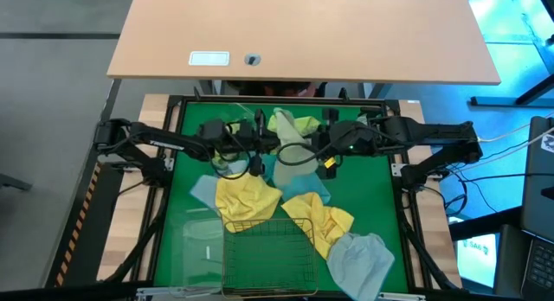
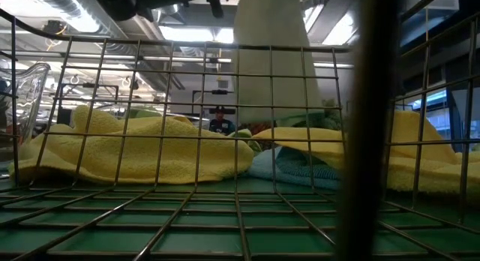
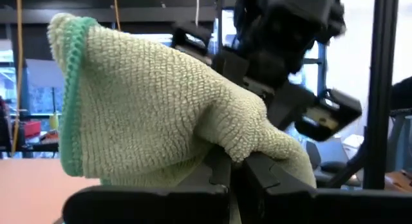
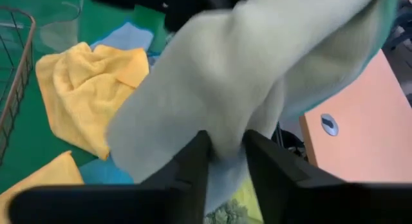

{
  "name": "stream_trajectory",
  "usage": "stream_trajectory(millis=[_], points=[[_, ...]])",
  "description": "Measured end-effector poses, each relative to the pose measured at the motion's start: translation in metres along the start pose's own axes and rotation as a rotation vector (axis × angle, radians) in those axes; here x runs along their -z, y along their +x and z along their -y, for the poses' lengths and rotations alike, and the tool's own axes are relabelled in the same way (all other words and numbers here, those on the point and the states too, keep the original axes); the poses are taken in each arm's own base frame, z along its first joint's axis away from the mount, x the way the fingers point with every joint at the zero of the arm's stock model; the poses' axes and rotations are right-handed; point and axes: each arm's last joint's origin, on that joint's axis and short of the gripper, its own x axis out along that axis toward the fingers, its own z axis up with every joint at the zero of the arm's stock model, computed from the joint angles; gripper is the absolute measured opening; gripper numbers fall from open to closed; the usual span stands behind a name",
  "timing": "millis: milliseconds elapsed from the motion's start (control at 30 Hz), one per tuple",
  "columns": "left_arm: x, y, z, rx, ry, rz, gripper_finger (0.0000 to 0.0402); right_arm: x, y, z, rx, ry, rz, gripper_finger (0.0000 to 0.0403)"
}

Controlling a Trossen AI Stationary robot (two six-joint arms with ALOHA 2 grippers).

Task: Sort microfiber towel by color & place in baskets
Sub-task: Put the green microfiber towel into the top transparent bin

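Green desk (image 1: 363,193) mat, towels scattered. Left tool (image 3: 235,169) is pinched tight on a nubby pale yellow-green towel (image 3: 154,114) with teal edging, held mid-air; right tool (image 4: 225,153) sits half-spread around it.

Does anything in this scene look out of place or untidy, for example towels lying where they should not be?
Yes. Two bright yellow towels lie crumpled on the mat beside the wire basket rather than inside it. A pale blue-grey towel sits loose at the mat's edge. Both grippers meet at one pale green towel.
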Motion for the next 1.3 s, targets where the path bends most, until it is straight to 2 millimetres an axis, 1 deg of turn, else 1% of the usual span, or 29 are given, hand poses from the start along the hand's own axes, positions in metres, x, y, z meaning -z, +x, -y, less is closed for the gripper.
stream_trajectory(millis=[100, 167, 267, 367, 433, 500, 567, 733, 933, 1133, 1300], points=[[-0.013, -0.004, -0.005, -0.018, 0.007, 0.035, 0.0000, 0.004, -0.006, 0.001, -0.013, 0.023, -0.024, 0.0141], [-0.023, -0.008, -0.008, -0.027, 0.011, 0.057, 0.0000, 0.007, -0.016, 0.004, -0.031, 0.064, -0.012, 0.0148], [-0.038, -0.014, -0.012, -0.039, 0.019, 0.097, 0.0000, 0.012, -0.037, 0.010, -0.044, 0.109, 0.024, 0.0149], [-0.054, -0.022, -0.016, -0.056, 0.030, 0.133, 0.0000, 0.017, -0.054, 0.015, -0.051, 0.140, 0.043, 0.0146], [-0.065, -0.028, -0.020, -0.071, 0.037, 0.143, 0.0000, 0.023, -0.060, 0.016, -0.054, 0.146, 0.054, 0.0145], [-0.074, -0.035, -0.024, -0.089, 0.044, 0.132, 0.0000, 0.031, -0.061, 0.015, -0.054, 0.160, 0.060, 0.0145], [-0.082, -0.043, -0.028, -0.112, 0.051, 0.119, 0.0000, 0.039, -0.058, 0.012, -0.055, 0.167, 0.059, 0.0145], [-0.104, -0.064, -0.038, -0.177, 0.070, 0.107, 0.0000, 0.068, -0.038, -0.003, -0.059, 0.165, 0.036, 0.0144], [-0.123, -0.092, -0.044, -0.245, 0.087, 0.063, 0.0000, 0.106, -0.014, -0.021, -0.069, 0.240, 0.032, 0.0144], [-0.126, -0.116, -0.051, -0.396, 0.090, -0.054, 0.0000, 0.139, 0.008, -0.039, -0.121, 0.302, 0.000, 0.0144], [-0.116, -0.133, -0.057, -0.548, 0.082, -0.241, 0.0000, 0.156, 0.020, -0.050, -0.181, 0.295, -0.046, 0.0144]])
